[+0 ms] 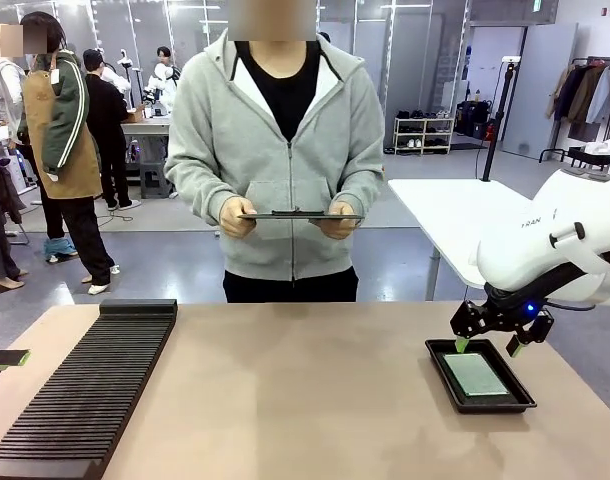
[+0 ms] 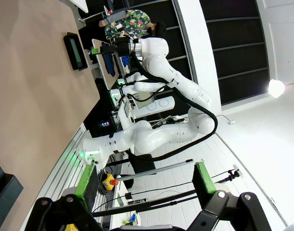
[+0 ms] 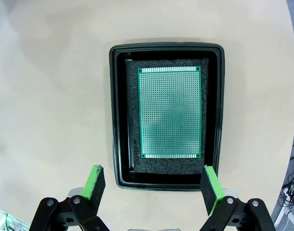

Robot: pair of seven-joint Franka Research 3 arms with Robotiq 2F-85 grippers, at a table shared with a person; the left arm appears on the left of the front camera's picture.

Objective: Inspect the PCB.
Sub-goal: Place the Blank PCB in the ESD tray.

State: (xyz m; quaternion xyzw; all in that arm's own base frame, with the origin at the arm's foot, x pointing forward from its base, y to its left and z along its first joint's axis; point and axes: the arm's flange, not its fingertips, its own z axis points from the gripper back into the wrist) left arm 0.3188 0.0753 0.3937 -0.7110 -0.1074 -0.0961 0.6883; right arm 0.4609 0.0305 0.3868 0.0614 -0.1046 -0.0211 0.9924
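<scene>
The green PCB (image 3: 169,112) lies flat on black foam in a black tray (image 3: 117,115) on the table's right side; in the front view the PCB (image 1: 475,374) sits in that tray (image 1: 440,372). My right gripper (image 1: 489,346) hangs open well above the tray, its fingers (image 3: 95,183) spread narrower than the tray and holding nothing. My left gripper (image 2: 144,178) is open and empty at the table's left edge, its green fingertip (image 1: 9,356) just showing in the front view. The tray (image 2: 75,50) appears far off in the left wrist view.
A long black slotted rack (image 1: 95,380) lies along the table's left side. A person in a grey hoodie stands at the far side, holding a flat dark board (image 1: 299,215) level in both hands. The tan tabletop (image 1: 305,400) between rack and tray is bare.
</scene>
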